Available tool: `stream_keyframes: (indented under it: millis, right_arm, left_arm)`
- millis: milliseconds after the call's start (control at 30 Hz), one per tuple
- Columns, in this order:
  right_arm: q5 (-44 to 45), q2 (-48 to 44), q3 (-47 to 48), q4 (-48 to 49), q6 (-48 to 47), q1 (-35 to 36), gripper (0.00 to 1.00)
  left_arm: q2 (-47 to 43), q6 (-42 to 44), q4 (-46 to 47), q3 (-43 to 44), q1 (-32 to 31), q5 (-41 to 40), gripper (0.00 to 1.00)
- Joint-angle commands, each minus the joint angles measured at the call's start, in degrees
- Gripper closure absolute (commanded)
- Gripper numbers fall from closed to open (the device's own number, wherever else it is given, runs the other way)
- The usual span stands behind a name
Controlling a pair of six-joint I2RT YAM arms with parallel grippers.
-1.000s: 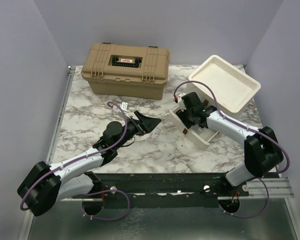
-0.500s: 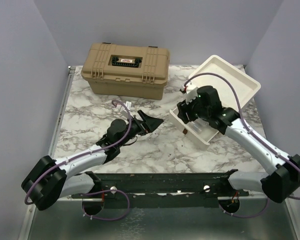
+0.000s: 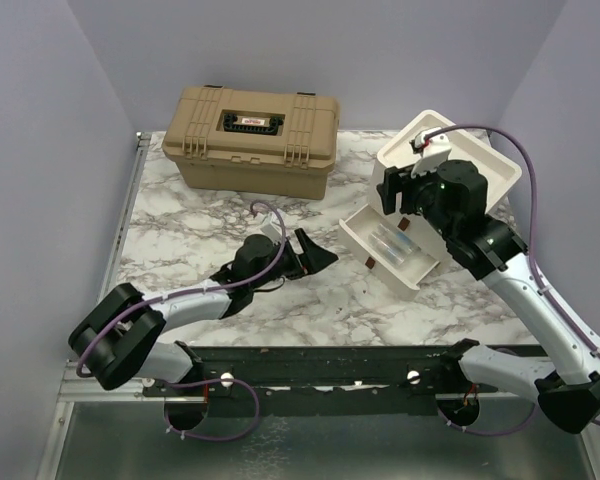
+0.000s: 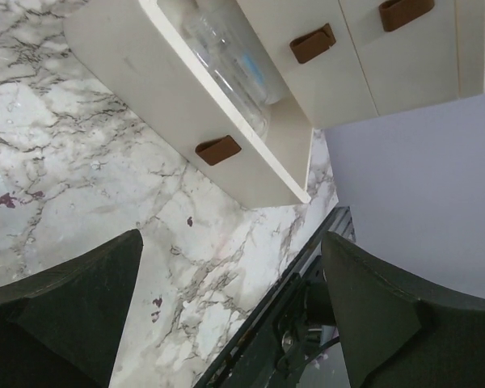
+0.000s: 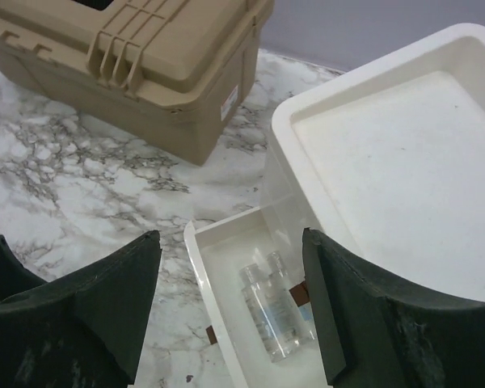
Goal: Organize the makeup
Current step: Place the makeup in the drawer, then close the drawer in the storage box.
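Overall, the marble table (image 3: 180, 230) carries a tan case (image 3: 250, 140) at the rear, lid closed, and a white box (image 3: 490, 165) at the rear right. One drawer (image 3: 385, 272) of the box is pulled out toward the table centre, and its brown handle (image 4: 218, 149) faces the left arm.

Left gripper (image 4: 233, 236): jaws spread wide, holding nothing. It sits low over the table, just left of the drawer, pointing at the drawer front. The contents lie beyond the fingertips, apart from both.

Right gripper (image 5: 232, 234): jaws spread wide, holding nothing. It hangs above the box and drawer, looking down.

Two clear tubes lie flat on the drawer floor, side by side. In the right wrist view they sit between the two fingers but below them, not touching. A blue tint shows on one of the tubes.
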Motion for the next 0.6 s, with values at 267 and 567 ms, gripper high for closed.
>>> stream_keyframes:
  millis: [267,567]
  right_arm:
    - [0.12,3.27,5.08,-10.70,8.96,-1.67,0.10]
    - [-4.69,4.09,9.02,-15.46,10.60,-11.62,0.09]
  left_arm:
    - [11.65,2.48,-0.07,11.86,-7.89,0.49,0.11]
    - [14.68,3.13,-0.07,12.65,-10.36,-2.39,0.12]
